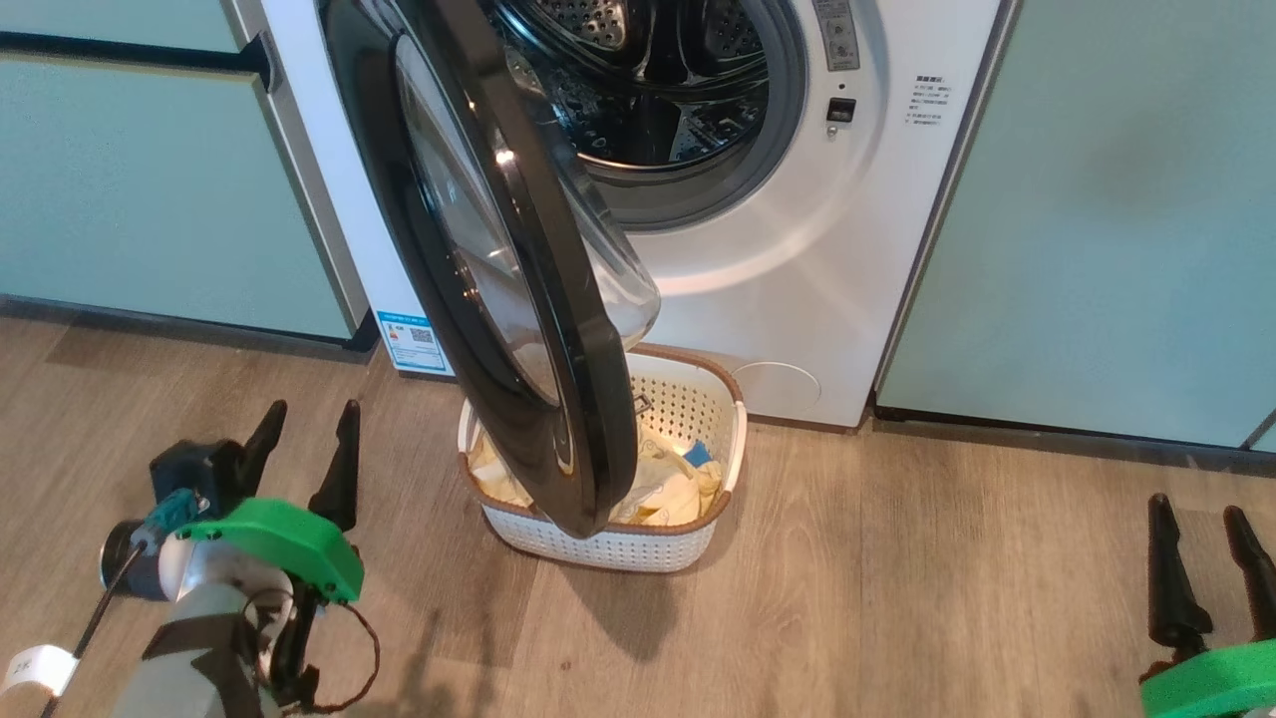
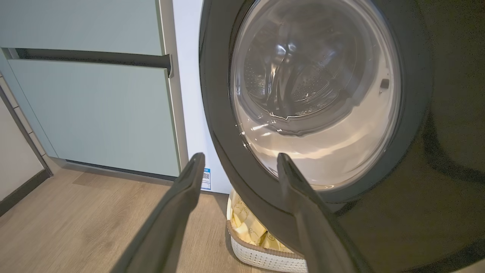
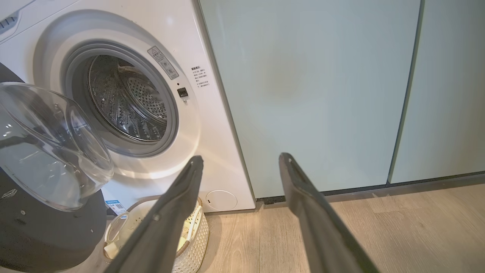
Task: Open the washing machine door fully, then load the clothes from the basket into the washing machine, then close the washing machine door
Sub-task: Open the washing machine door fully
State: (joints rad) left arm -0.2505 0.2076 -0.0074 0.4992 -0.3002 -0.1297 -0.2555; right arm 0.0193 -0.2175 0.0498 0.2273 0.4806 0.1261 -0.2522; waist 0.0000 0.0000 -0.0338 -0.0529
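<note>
The white washing machine (image 1: 778,259) stands between teal cabinets, its steel drum (image 1: 648,80) exposed. Its round black-rimmed door (image 1: 518,299) hangs partly open, swung out over the basket (image 1: 688,409), glass bowl (image 3: 49,148) facing the drum. The cream basket sits on the floor right below the door and holds pale yellow clothes (image 1: 668,489) with a blue bit. My left gripper (image 1: 304,429) is open at the lower left, left of the door's outer face (image 2: 435,151) and apart from it. My right gripper (image 1: 1201,524) is open at the lower right, far from the basket.
Pale teal cabinet doors (image 1: 150,189) flank the washer on both sides (image 1: 1116,219). A dark handle bar (image 2: 91,58) runs across the left cabinet. Wood-look floor (image 1: 897,598) stretches between me and the washer, with room on either side of the basket.
</note>
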